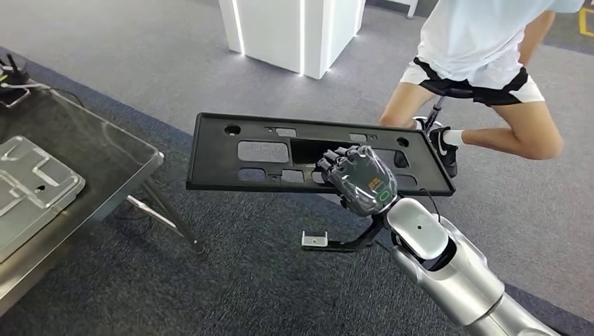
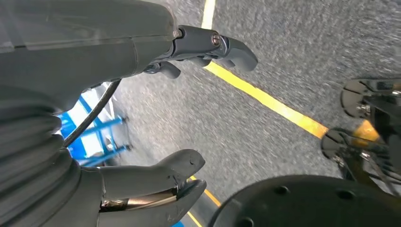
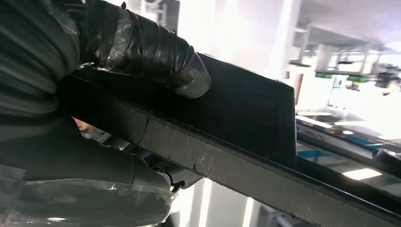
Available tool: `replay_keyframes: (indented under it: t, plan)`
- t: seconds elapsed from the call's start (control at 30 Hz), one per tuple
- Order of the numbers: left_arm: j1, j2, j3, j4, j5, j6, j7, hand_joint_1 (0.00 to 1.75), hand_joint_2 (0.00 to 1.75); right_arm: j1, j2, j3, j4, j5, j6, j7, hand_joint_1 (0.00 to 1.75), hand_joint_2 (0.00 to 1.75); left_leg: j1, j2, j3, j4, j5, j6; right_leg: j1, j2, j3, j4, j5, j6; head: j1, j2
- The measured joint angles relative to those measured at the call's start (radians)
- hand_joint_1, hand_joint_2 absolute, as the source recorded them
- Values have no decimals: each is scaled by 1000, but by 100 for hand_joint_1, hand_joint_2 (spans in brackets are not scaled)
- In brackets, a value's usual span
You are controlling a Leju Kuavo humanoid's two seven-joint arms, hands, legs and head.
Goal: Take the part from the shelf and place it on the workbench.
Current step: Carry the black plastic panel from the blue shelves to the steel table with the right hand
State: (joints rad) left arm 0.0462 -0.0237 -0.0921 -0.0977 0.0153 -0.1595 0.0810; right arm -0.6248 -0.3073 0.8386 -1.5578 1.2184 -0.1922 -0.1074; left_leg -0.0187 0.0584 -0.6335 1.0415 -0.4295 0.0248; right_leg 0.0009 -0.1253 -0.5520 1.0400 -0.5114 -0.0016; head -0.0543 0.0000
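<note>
Part: the black plastic panel [image 1: 280, 150], long and flat with cut-outs, is held in the air over the grey carpet [image 1: 231, 280], right of the metal-topped table [image 1: 105, 143] and well clear of it.
Right hand: your right hand [image 1: 357, 178] grips the panel at its near long edge, right of its middle; in the right wrist view the thumb [image 3: 156, 56] lies on one face and the fingers clench under the rim.
Left hand: the left hand [image 2: 142, 118] hangs over the floor with its fingers apart, holding nothing.
Table: a silver metal tray [image 1: 31, 185] lies on the near left of the top, so choose the bare far part for the landing.
Risk, tilt: you hold a long panel off-centre with one hand; I judge the long left end may sag or twist in the grip if you swing fast.
Risk, corner: the left end leads toward the table corner and could strike the metal edge if you come in low.
Risk, person: a person [image 1: 483, 63] sits just beyond the panel's far right end; a wide turn could brush them.
</note>
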Motion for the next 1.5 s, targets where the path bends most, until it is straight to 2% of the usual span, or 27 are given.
replay_keyframes:
  t: [0.07,0.13,0.2,0.23,0.27,0.3,0.33,0.4,0.43,0.5,0.57,0.63,0.7,0.77,0.8,0.87,0.93,1.0,1.07,1.13,1.2,1.27,1.3,1.33,1.37,1.43,1.5]
  plan:
    - [2,-1,0,0,0,0,0,0,175,-3,3,2,0,-2,5,0,175,175,3,-26,7,-13,4,12,-2,-2,8,-1,-6,10,0,0]
    - [1,-2,-1,0,1,0,-2,0,175,-11,6,2,0,-7,13,0,175,175,10,-47,20,-29,11,23,-7,57,-11,48,-36,18,1,0]
    - [-3,-3,-1,0,4,0,-6,0,175,-19,3,2,2,-15,25,1,175,175,12,-69,24,-32,12,29,-10,115,-78,172,-90,22,1,0]
    - [-5,-4,-2,0,6,0,-9,0,175,-21,2,2,3,-19,31,1,175,175,12,-83,24,-31,11,30,-11,122,-114,232,-108,23,1,0]
    - [-7,-5,-2,0,7,0,-11,0,175,-22,0,2,4,-22,35,1,175,175,12,-98,25,-28,9,31,-12,124,-140,267,-109,25,1,0]
    - [-7,-6,-2,0,8,0,-13,0,175,-23,-2,2,5,-25,39,1,175,175,12,-114,25,-25,7,31,-13,125,-148,266,-88,26,1,0]
    - [-6,-7,-3,0,10,0,-14,0,175,-26,-3,2,5,-27,42,1,175,175,13,-131,26,-20,4,29,-14,128,-139,228,-51,26,1,0]
    - [-4,-10,-4,0,13,0,-16,0,175,-35,-6,2,5,-29,46,1,175,175,13,-160,24,-7,-4,22,-20,164,-94,104,24,26,1,0]
    - [-4,-10,-5,0,15,0,-17,0,175,-39,-6,2,5,-30,47,1,175,175,13,-171,20,-1,-8,17,-24,186,-75,56,42,25,1,0]
    - [-3,-10,-5,0,16,0,-18,0,175,-43,-7,2,4,-32,49,0,175,175,17,-194,9,6,-9,6,-23,206,-61,22,39,22,1,0]
    - [0,-10,-6,0,16,0,-18,0,175,-48,-6,4,3,-34,49,0,175,175,22,-207,2,5,-8,-5,-22,181,-54,11,40,13,1,0]
    - [0,-11,-6,0,16,0,-18,0,175,-53,-6,4,2,-35,50,0,175,175,20,-157,-16,44,-30,-16,-23,153,-43,-1,42,0,0,0]
    - [-1,-12,-6,0,16,0,-18,0,175,-55,-6,4,2,-35,50,0,175,175,21,-89,-70,154,-83,-25,-20,124,-35,-7,39,-8,-1,0]
    - [-2,-12,-6,0,16,0,-19,0,175,-54,-6,5,2,-35,50,0,175,175,27,-68,-126,256,-116,-31,-18,94,-31,-7,33,-9,-1,0]
    - [-2,-12,-6,0,16,0,-19,0,175,-54,-6,6,3,-35,50,0,175,175,29,-64,-132,263,-107,-32,-18,79,-28,-7,30,-8,-1,0]
    - [-1,-12,-6,0,16,0,-19,0,175,-54,-6,8,3,-35,50,0,175,175,31,-49,-87,168,-43,-31,-17,50,-18,-6,22,-4,-1,0]
    - [0,-13,-6,0,17,0,-19,0,175,-55,-6,8,2,-35,51,0,175,175,22,-8,-23,44,2,-24,-13,27,-8,-6,13,5,-1,0]
    - [0,-13,-6,0,21,-8,-18,0,175,-57,-4,10,2,-33,55,0,175,175,12,6,-4,1,2,-12,-8,6,-1,-8,6,14,-1,0]
    - [1,-14,-6,0,28,-25,-16,0,175,-61,6,12,3,-29,64,1,175,175,13,-19,-2,-4,2,1,-7,-10,6,-11,-1,25,0,0]
    - [1,-16,-6,0,33,-32,-14,0,175,-66,24,17,6,-23,71,5,175,175,18,-42,6,-13,5,13,-11,32,-2,22,-24,33,0,0]
    - [-2,-17,-6,0,37,-29,-14,0,175,-71,44,25,12,-17,80,13,175,175,20,-63,12,-18,5,22,-15,98,-57,133,-78,35,1,0]
    - [-5,-17,-6,0,38,-25,-18,0,175,-71,62,38,21,-11,87,24,175,175,19,-92,15,-17,3,26,-15,119,-129,255,-115,35,1,0]
    - [-5,-17,-6,0,39,-23,-21,0,175,-71,70,46,27,-7,88,29,175,175,18,-109,17,-16,2,27,-14,121,-149,275,-107,34,1,0]
    - [-4,-17,-6,0,39,-22,-24,0,175,-70,77,52,33,-3,88,35,175,175,18,-126,19,-15,1,26,-14,124,-150,258,-78,32,1,0]
    - [-3,-17,-6,0,40,-22,-27,0,175,-71,84,56,38,0,87,40,175,175,18,-142,22,-14,-1,25,-14,131,-133,204,-35,28,1,0]
    - [0,-18,-6,0,43,-23,-32,0,175,-71,94,63,46,2,81,47,175,175,19,-171,24,-9,-5,19,-16,175,-85,75,34,19,1,0]
    - [1,-17,-6,2,47,-28,-34,0,175,-71,102,70,51,2,72,50,175,175,23,-197,16,-7,-6,10,-17,205,-58,10,47,13,1,0]
